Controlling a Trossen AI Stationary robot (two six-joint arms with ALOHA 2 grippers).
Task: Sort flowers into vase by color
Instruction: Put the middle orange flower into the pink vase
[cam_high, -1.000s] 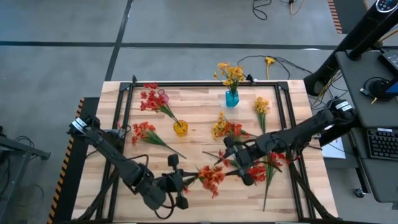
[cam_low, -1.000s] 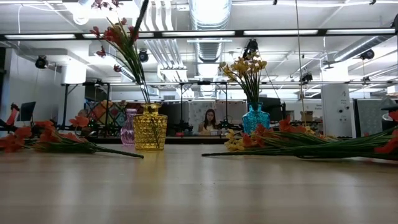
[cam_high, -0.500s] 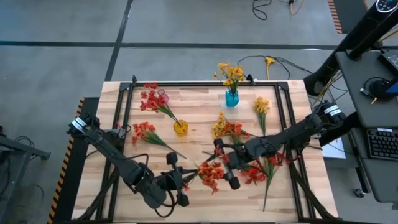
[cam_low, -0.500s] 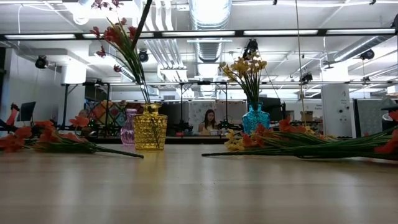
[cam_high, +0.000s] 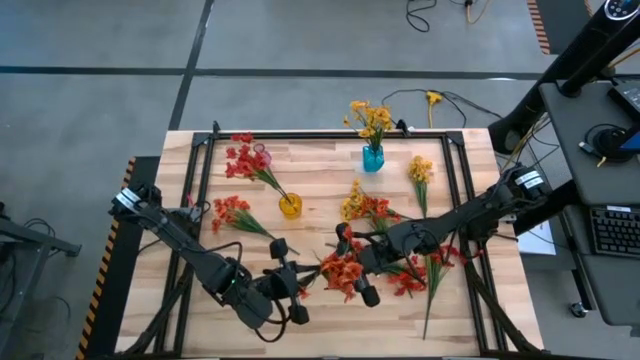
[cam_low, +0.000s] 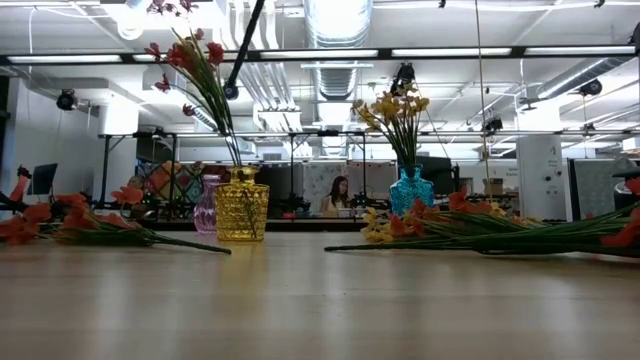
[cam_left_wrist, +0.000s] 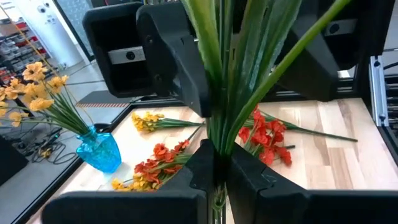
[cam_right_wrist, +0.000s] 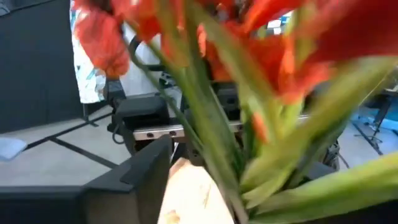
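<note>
1. While the left tool (cam_high: 290, 292) sits near the front of the wooden tabletop (cam_high: 320, 160), it is closed tight on the green stems of a red-orange sprig (cam_high: 340, 272).
2. Seen from the left wrist, those stems (cam_left_wrist: 233, 93) stand up between the two dark fingers (cam_left_wrist: 205, 165), pinched at the bottom.
3. From above, the blossoms of that sprig point toward the right tool (cam_high: 355, 265), which is just beside them.
4. That tool's two fingers stand apart, one on each side of the blossoms. I cannot tell if they touch the sprig.
5. Seen from the right wrist, red-orange petals and green leaves (cam_right_wrist: 249, 93) fill most of the picture, very close up.
6. A yellow vase (cam_high: 290, 207) stands near the middle of the tabletop with a red-orange sprig (cam_high: 245, 158) leaning out of it.
7. A blue vase (cam_high: 372, 158) stands near the back edge with yellow flowers (cam_high: 370, 118) in it.
8. One red-orange sprig (cam_high: 232, 213) lies flat to the left of the yellow vase.
9. A mixed bunch of yellow and red-orange blossoms (cam_high: 362, 207) lies in front of the blue vase.
10. A yellow sprig (cam_high: 420, 172) lies to the right of the blue vase.
11. More red-orange sprigs (cam_high: 415, 278) lie under the right arm.
12. Looking level across the tabletop, a pink vase (cam_low: 206, 208) stands just behind the yellow vase.
13. A person (cam_low: 338, 194) sits far back in the room.
</note>
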